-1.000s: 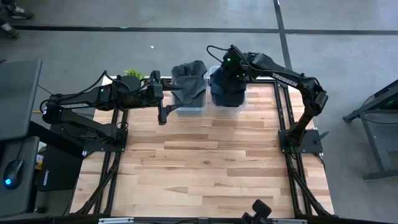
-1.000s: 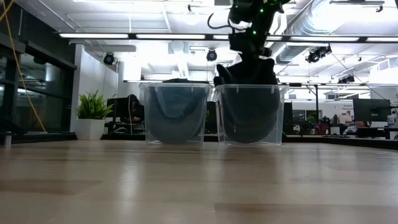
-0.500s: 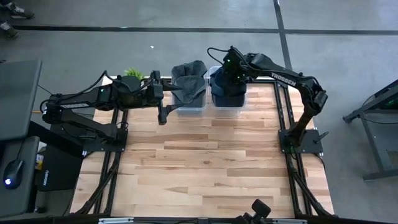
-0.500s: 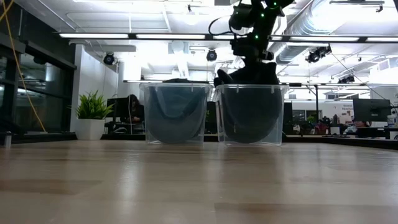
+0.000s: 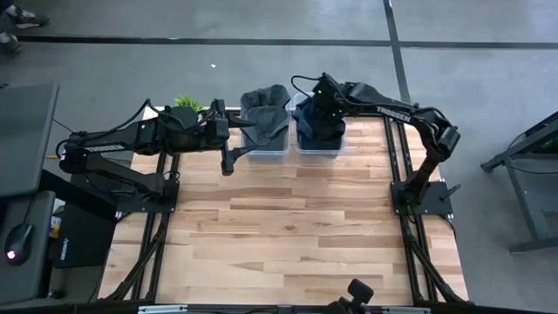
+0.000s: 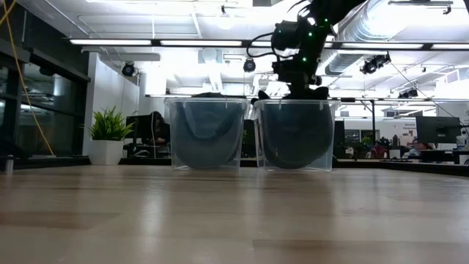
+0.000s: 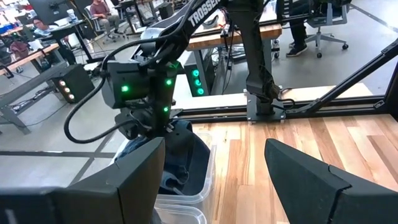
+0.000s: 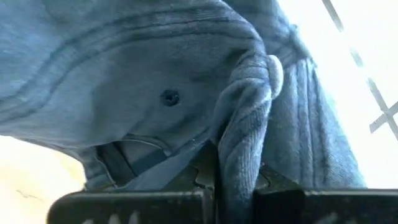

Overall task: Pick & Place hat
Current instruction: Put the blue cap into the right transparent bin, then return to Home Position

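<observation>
Two clear bins stand side by side at the table's far edge. The left bin [image 5: 266, 150] holds a dark cap [image 5: 267, 112]. The right bin [image 5: 317, 150] holds a dark blue-grey cap [image 6: 293, 139], also seen in the left wrist view as a cap [image 7: 184, 155]. My right gripper [image 5: 324, 98] reaches down to this bin's rim [image 6: 293, 101] and is shut on the cap. My left gripper [image 7: 217, 180] is open and waits beside the left bin, pointing toward the right arm. My right gripper pinches a bunched fold of the cap's cloth [image 8: 241, 155] between its two fingers, coming from above and pointing down. The fold runs up between the fingers. The cap's body hangs below and sits inside the right bin.
A potted plant [image 5: 187, 103] stands past the table's far left corner. The wooden table [image 5: 288, 235] stretches bare from the bins toward its near edge. Beyond the table lie desks, chairs and a seated person [image 6: 157, 126].
My right gripper has moved down toward the right bin, keeping its hold. The cap, whose top stood well above the bin's rim, has sunk into the bin until only a little shows at the rim.
</observation>
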{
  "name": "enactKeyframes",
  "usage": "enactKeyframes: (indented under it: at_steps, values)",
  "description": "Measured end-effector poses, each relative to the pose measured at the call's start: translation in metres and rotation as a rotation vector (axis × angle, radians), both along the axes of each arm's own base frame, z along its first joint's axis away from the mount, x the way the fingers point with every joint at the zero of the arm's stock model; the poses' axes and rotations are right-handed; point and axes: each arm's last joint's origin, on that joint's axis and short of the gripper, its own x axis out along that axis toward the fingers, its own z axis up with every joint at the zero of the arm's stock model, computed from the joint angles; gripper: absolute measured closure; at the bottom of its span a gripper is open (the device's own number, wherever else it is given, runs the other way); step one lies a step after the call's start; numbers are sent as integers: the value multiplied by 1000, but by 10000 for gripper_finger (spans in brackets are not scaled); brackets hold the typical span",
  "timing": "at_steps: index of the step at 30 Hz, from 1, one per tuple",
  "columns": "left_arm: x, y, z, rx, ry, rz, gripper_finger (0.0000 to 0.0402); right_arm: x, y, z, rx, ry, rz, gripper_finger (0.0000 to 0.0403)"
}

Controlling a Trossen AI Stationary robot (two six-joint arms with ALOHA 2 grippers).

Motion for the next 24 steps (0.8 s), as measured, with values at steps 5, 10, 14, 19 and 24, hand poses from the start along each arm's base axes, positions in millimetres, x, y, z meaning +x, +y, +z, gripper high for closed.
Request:
enactKeyframes:
  at_steps: [5, 10, 14, 19, 24]
  values:
    - [0, 0, 0, 0, 5, -1, 128, -2, 2, 10, -32, -25, 37, 369]
    - [0, 0, -2, -1, 16, -2, 128, -10, 8, 26, -74, -49, 78, 337]
    - [0, 0, -2, -2, 23, -2, 128, -18, 13, 42, -102, -88, 91, 297]
    - [-1, 0, -3, -6, 27, -1, 128, -28, 23, 60, -107, -154, 113, 243]
    - [-1, 0, -4, -13, 42, 1, 128, -39, 34, 77, -66, -266, 151, 212]
